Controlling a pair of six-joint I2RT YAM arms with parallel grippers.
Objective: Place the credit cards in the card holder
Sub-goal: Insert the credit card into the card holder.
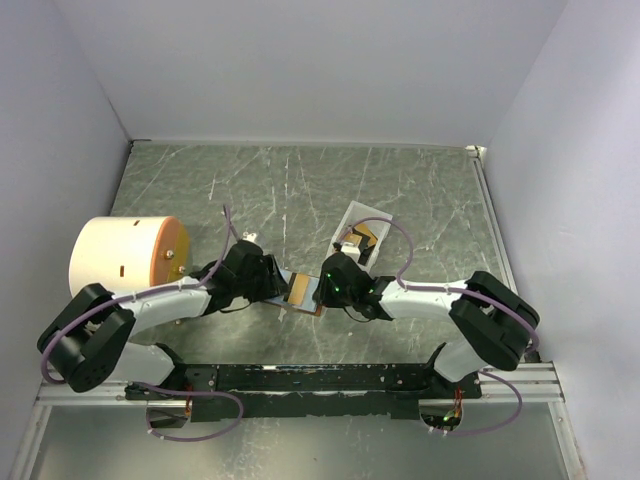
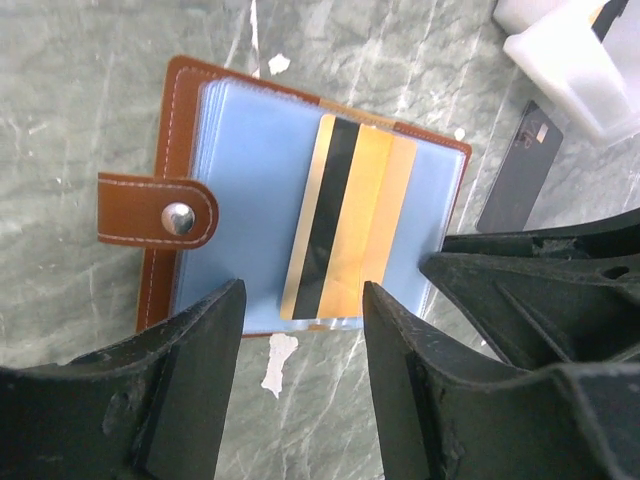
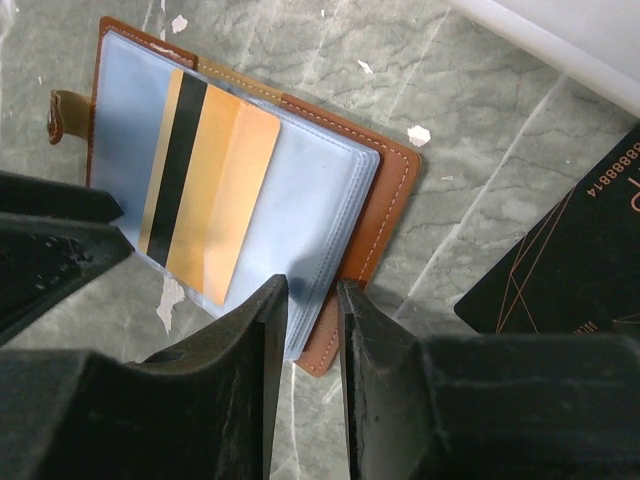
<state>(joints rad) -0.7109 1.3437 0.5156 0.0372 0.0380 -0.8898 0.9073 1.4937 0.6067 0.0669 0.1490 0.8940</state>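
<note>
Marbled tabletop [image 2: 90,80]; open brown card holder [image 2: 250,140], blue-lined

The card holder [image 2: 245,190] is brown with pale stitching and light-blue sleeves. The orange credit card [image 2: 350,215] has a black stripe. The black card [image 3: 570,270] shows thin golden lines. The table [image 1: 300,190] is grey-green with white veins.

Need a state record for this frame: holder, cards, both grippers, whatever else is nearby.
card holder: open flat on the table, blue sleeves facing up, snap strap at one side
orange card: on the open sleeves, black stripe showing, partly tucked under a sleeve layer
black card: on the table beside the holder, not inserted
left gripper: open, fingers spread at the orange card's end, holding nothing
right gripper: jaws close together on the holder's sleeve edge, appears to pin it
white tray: just past the black card
</note>
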